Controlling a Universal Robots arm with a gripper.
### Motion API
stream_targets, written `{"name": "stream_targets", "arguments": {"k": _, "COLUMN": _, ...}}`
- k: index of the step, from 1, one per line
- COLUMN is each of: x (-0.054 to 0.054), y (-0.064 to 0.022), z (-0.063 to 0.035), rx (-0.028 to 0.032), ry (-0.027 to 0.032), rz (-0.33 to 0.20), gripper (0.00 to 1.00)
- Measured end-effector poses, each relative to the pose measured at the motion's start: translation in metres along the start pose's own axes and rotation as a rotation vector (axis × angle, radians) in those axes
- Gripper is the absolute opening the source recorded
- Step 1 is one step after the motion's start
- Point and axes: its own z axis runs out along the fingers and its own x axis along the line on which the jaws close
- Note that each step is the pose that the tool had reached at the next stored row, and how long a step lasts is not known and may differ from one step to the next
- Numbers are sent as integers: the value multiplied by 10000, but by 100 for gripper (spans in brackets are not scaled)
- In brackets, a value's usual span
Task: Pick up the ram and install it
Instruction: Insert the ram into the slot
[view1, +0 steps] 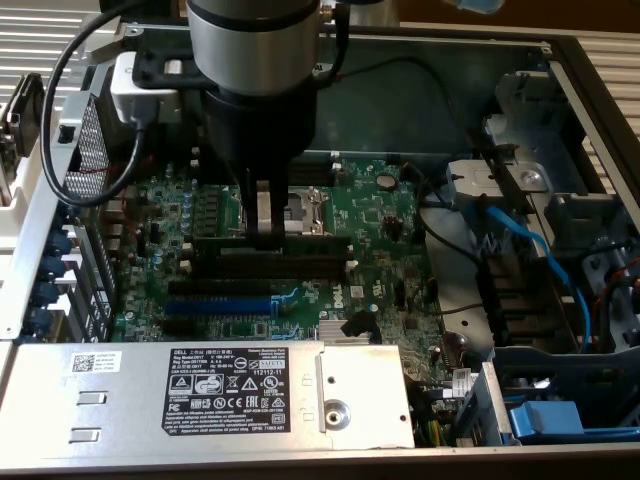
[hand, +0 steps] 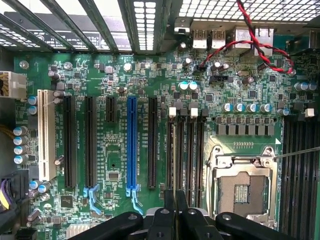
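1. Right at the near edge, the silver power supply (view1: 200, 395) lies flat, label up.
2. Just beyond it is the blue slot (view1: 215, 305), then the black memory slots (view1: 310, 268).
3. The gripper (view1: 264, 238) points straight down over those slots, fingers pinching the ram (hand: 175, 199), which is seen edge-on.
4. Just past it sits the processor socket (view1: 300, 210).

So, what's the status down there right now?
Hand shut, low over the black memory slots. Ram in its grip: cannot tell. Nothing seen in the way.

backdrop: white slatted surface (view1: 40, 40) | enclosure: grey metal chassis wall (view1: 440, 70) | light: dim, uneven
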Motion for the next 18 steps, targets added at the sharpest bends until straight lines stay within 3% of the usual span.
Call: {"name": "stream_targets", "arguments": {"k": 18, "x": 2, "y": 13, "z": 39, "rx": -26, "ry": 0, "rz": 4, "gripper": 12}}
